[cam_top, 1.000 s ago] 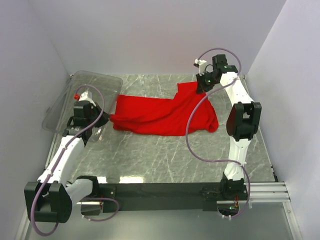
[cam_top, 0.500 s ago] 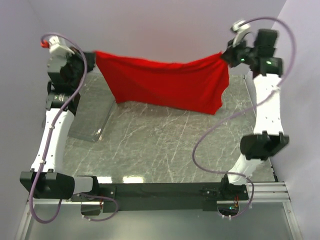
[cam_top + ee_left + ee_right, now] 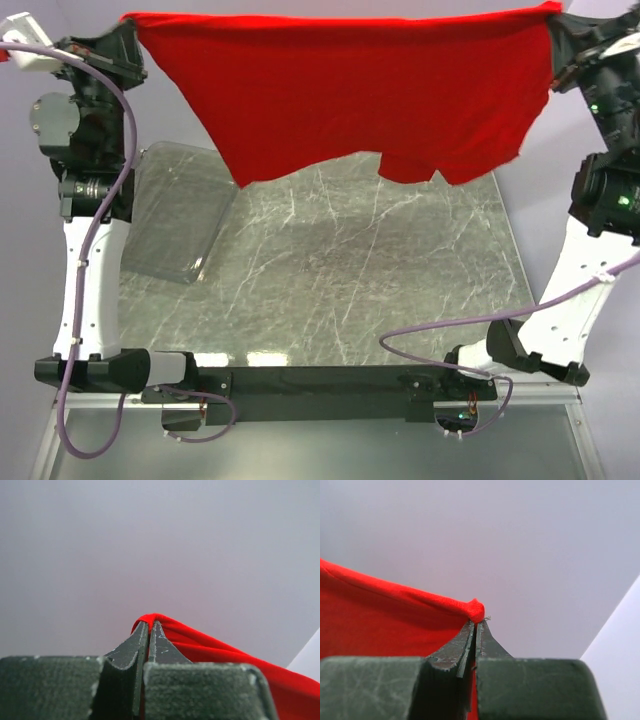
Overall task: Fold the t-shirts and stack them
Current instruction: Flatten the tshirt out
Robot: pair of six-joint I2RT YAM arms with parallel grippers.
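The left gripper (image 3: 149,626) is clamped tight on a bunched corner of the plain bright red short-sleeved fabric t-shirt (image 3: 350,90), with only a small red fold showing past its tips. The right gripper (image 3: 476,622) is clenched the same way on the opposite corner. In the top view the two grippers sit at the upper left and upper right corners of the frame, level with each other. The cloth runs between them as one taut, straight edge along the top. From that edge the shirt hangs as a sheet, and its uneven lower edge appears to be clear of the grey marble-patterned table (image 3: 350,290), in the upper middle of the frame. So the shirt's long axis lies left to right, and each arm has its own end, neither nearer than the other. Laying it flat likely calls for both grippers to descend together, with the edge kept straight. The clear plastic bin (image 3: 180,215) lies at the left middle of the frame, where the hanging cloth could drag over it.
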